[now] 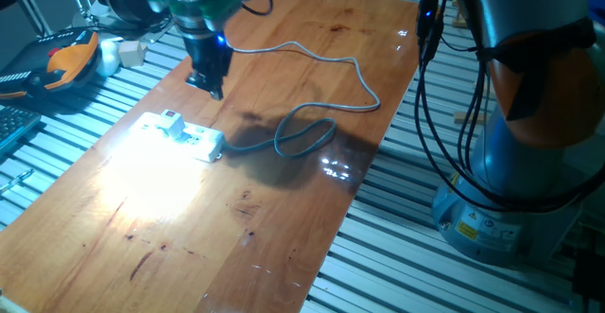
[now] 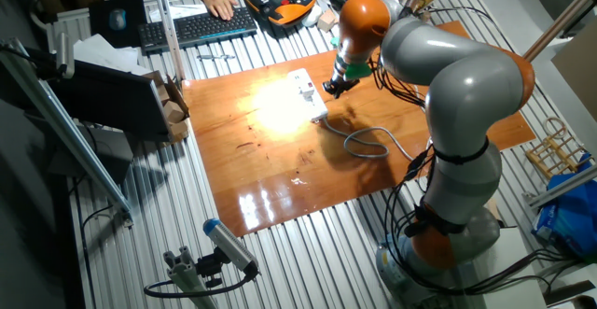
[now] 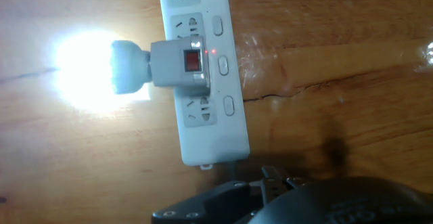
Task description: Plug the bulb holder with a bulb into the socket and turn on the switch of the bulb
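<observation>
**bulb holder seated in the socket, lamp lit, tool raised beside it**

reading one fixed view from left to right, we first meet an orange and black handset lying off the wooden counter. next comes a bright wash of light on the wood, and at its right edge the socket, a long white strip lying flat. the bulb holder stands plugged into it. above and just right of the strip hangs the tool, clear of both and touching nothing. its dark fingers point down; we cannot tell from these views how far apart they stand, and we see nothing held in them. a grey cable leaves the strip's right end, makes a loop, then runs back across the counter.

in the hand view, the glare of the lit bulb fills the left. its white neck joins the boxy bulb holder, which carries a red switch on its face and sits across the middle of the socket. a small red light shows on the strip just beside the holder. the strip runs from the top of the picture about three quarters of the way down, and dark parts of the tool's body show along the lower edge.

in the other fixed view, the glow lies on the counter's far part, with the socket at its right and the tool just beyond, carried by the grey and orange arm.
</observation>
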You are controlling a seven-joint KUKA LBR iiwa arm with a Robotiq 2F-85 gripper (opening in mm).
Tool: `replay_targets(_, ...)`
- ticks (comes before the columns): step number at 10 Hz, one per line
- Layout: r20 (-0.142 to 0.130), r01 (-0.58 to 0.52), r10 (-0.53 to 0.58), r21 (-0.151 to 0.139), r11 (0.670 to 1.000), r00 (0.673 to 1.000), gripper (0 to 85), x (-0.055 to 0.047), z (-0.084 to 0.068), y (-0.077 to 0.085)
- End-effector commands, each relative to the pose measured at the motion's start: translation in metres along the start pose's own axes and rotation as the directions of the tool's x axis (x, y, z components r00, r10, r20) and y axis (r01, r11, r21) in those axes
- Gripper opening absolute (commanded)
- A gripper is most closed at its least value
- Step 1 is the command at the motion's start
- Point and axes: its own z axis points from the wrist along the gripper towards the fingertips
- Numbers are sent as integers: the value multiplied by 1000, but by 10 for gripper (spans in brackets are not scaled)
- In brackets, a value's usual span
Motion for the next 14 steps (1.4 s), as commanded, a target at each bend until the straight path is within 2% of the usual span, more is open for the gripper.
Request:
replay_targets(1,-1,2,-2,2,1000,1000,0,2,1,0)
replay_targets(4,-11,0,0,-2,1000,1000,0,10,1,-2)
replay_targets(6,-13,-12,12,7,1000,1000,0,11,1,-1)
replay_targets(7,-5,-27,27,7,1000,1000,0,11,1,-1)
replay_targets(8,-7,-42,42,24,999,999,0,11,1,-1)
replay_targets(9,-31,-47,47,16,999,998,0,11,1,-1)
replay_targets(10,-45,-55,55,-5,998,997,0,11,1,-1)
replay_targets(11,-51,-58,58,-8,998,997,0,11,1,-1)
replay_targets(12,-50,-55,55,4,998,997,0,11,1,-1)
replay_targets(13,-33,-40,40,1,999,999,0,11,1,-1)
replay_targets(14,-9,-4,4,11,1000,1000,0,11,1,-1)
